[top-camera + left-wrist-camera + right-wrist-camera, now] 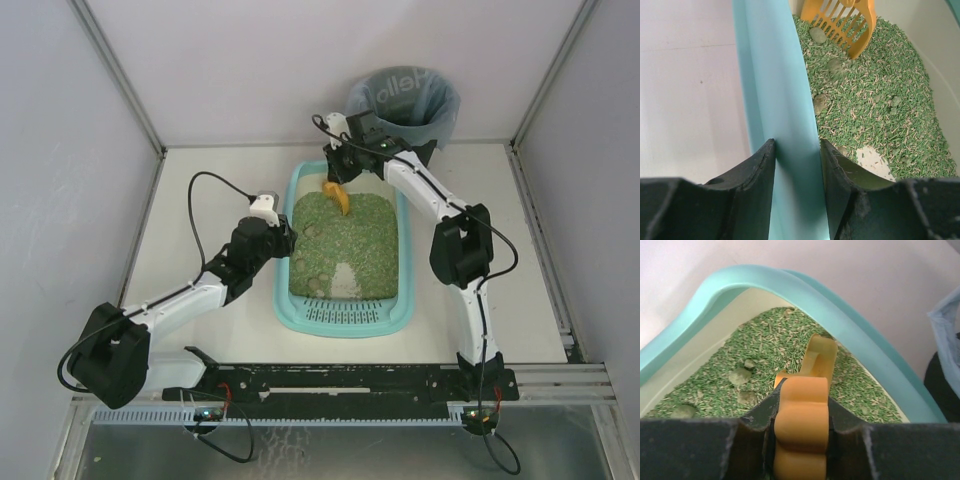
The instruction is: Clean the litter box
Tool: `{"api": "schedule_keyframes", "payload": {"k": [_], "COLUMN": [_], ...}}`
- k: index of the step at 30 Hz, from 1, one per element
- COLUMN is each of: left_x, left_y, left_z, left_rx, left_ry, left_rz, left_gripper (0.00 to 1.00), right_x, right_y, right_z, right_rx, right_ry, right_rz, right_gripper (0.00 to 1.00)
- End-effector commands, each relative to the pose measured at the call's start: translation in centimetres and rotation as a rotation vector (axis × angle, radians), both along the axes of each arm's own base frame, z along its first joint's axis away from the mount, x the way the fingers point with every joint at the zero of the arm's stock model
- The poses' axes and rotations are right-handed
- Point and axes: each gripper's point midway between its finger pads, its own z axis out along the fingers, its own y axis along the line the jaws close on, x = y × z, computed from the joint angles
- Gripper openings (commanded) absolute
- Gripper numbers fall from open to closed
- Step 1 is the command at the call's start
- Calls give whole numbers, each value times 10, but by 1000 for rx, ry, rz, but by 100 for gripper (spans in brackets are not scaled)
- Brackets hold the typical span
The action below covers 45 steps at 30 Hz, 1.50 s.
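The light-teal litter box [404,262] sits mid-table, holding green litter [345,240] with several grey-green clumps and a bare patch near its grille ledge [343,315]. My left gripper [284,240] is shut on the box's left rim [775,100], one finger outside, one inside. My right gripper [337,168] is shut on the handle of an orange slotted scoop [338,198], whose blade rests in the litter at the far end. The scoop also shows in the left wrist view [847,25] and in the right wrist view [802,415], near clumps [740,375].
A round black bin with a grey-blue bag liner [405,100] stands behind the box at the back right. White walls enclose the table on three sides. A black rail [340,380] runs along the near edge.
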Motion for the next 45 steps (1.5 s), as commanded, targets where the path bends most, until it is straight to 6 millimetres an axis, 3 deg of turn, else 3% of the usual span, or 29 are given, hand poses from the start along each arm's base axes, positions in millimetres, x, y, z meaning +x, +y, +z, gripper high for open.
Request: {"api": "schedule_keyframes", "payload": {"k": [1,8,16,20,25,34,45], "left_x": [0,0,0,0,0,-1,-1], "left_y": [-25,-26,-27,-26,-28,-26,-27], "left_z": [21,21,21,21,20,21,22], "left_rx": [-62,-63,-65,-64,-67,-62,-65], "left_ry": [-20,-20,-17,-18,-13,-19,-18], "left_rz": [-87,-89,-92,-91,-97,-90,-92], "left_gripper": [43,43,43,43,43,43,43], "right_x": [-16,-15,-19,-28,-32,-52,-80], "right_y": [22,18,5,-4,-11,6,-51], "right_z": [22,28,2,-1,5,22,45], "right_rx": [177,329,400,501,657,797,803], "right_ry": [112,221,290,301,334,306,145], "right_rz": [26,-81,-247,-319,-395,-318,-405], "right_gripper": [0,0,0,0,0,0,0]}}
